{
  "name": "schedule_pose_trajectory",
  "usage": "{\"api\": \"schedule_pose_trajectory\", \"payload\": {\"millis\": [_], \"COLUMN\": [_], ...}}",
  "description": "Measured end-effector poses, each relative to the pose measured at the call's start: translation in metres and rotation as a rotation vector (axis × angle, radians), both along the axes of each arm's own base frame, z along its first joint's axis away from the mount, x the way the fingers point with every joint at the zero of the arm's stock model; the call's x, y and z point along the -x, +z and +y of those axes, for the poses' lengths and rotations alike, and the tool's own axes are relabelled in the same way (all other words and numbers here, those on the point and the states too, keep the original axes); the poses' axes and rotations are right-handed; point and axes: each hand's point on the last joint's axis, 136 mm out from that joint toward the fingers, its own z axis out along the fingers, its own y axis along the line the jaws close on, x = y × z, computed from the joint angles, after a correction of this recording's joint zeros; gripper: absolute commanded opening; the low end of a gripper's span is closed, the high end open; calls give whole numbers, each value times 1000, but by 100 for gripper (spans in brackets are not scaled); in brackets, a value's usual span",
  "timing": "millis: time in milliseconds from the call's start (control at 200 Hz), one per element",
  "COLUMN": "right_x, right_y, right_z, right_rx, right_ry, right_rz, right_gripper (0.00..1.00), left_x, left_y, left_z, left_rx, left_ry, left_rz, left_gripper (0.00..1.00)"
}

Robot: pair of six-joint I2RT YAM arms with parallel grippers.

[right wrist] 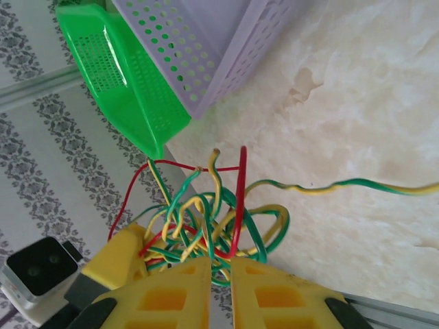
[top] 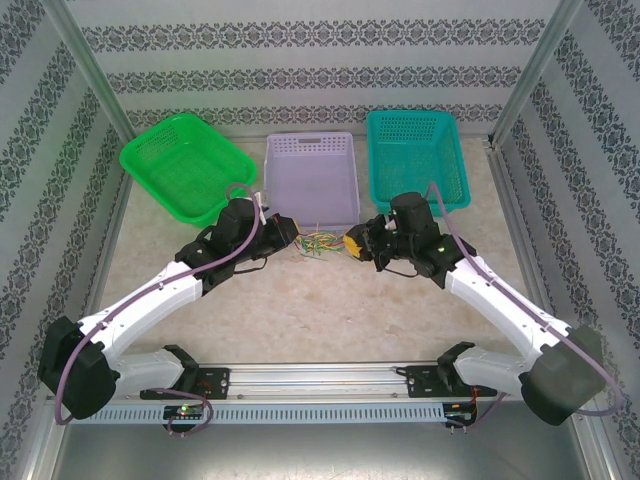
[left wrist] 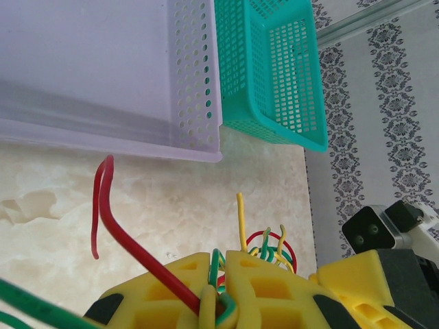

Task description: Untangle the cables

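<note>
Held red, green and yellow cables (left wrist: pixel 101 195) pinched in the left claw (left wrist: pixel 223 271) over the marbled bench (left wrist: pixel 55 199), near a lavender basket (left wrist: pixel 195 82) beside a teal basket (left wrist: pixel 274 96).

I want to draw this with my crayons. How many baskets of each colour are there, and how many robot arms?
Green basket: 1
Purple basket: 1
Teal basket: 1
Robot arms: 2
Cables: one knotted bunch, too tangled to count
Total: 3 baskets and 2 arms make 5 things, plus the bunch.
</note>
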Motion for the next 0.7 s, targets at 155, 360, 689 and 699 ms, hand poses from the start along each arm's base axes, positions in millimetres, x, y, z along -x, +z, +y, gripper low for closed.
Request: {"api": "schedule_pose_trajectory", "payload": {"millis": [155, 360, 689, 699], "right_x": [-2, 0, 7, 7], "right_y": [-2, -6, -29, -29], "right_z": [4, 5, 2, 2], "right_rx": [-9, -7, 20, 19], "right_ry": [-9, -6, -17, -18], "right_rz": [13, 24, 72, 72], "right_gripper": [16, 17, 17, 17], "left_x": [0, 0, -1, -1], "left_y": [0, 0, -7, -7], "left_z": [0, -1, -5, -6], "left_rx": [1, 4, 3, 3], "left_ry": [-1, -6, -18, -18], "left_rz": [0, 2, 21, 21], "left_gripper": [0, 0, 0, 0]}}
